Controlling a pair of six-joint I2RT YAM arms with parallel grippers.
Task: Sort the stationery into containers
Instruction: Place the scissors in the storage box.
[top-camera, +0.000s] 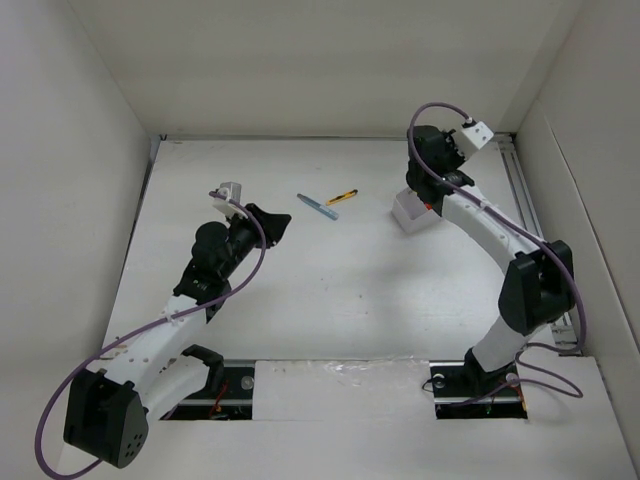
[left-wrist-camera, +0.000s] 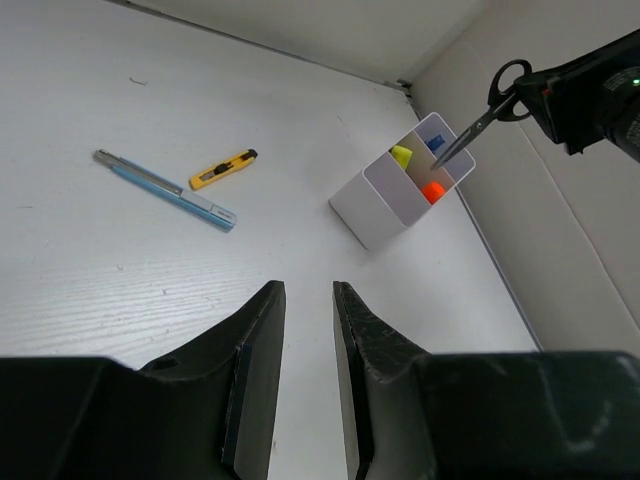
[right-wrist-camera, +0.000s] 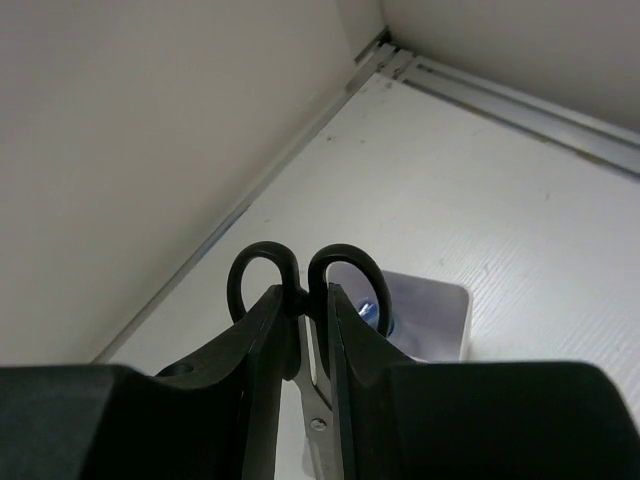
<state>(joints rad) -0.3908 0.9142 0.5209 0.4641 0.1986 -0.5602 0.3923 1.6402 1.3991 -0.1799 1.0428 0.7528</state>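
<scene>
Left wrist view alone shows the scissors (left-wrist-camera: 487, 113) whole, slanting from the upper right with their tips at the open top of the white box (left-wrist-camera: 385, 205). The cutter (left-wrist-camera: 223, 169) and pen (left-wrist-camera: 165, 189) lie left of it. The left gripper (left-wrist-camera: 308, 290) is empty, its fingers slightly apart. Right wrist view shows the right gripper (right-wrist-camera: 310, 330) pinching the scissors just under the handles. In the top external view the right arm (top-camera: 480, 215) hides them.
</scene>
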